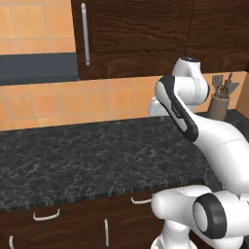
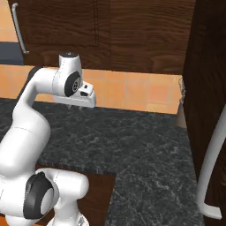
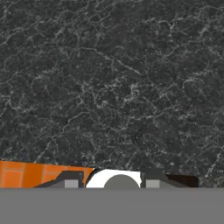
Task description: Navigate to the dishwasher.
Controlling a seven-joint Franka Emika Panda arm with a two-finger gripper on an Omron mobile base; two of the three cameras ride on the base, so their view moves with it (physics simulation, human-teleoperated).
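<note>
One hand (image 2: 81, 105) hovers over the dark counter (image 1: 82, 155) (whether its fingers are apart I cannot tell).

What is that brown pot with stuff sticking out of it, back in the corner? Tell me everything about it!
The brown round utensil pot stands upright on the dark speckled stone counter, far back at its right end, near the orange tiled wall. It looks smooth and tapers slightly toward its base. Several grey and brown kitchen tools poke up from its open top. The robot's white arm passes just left of it.
</note>
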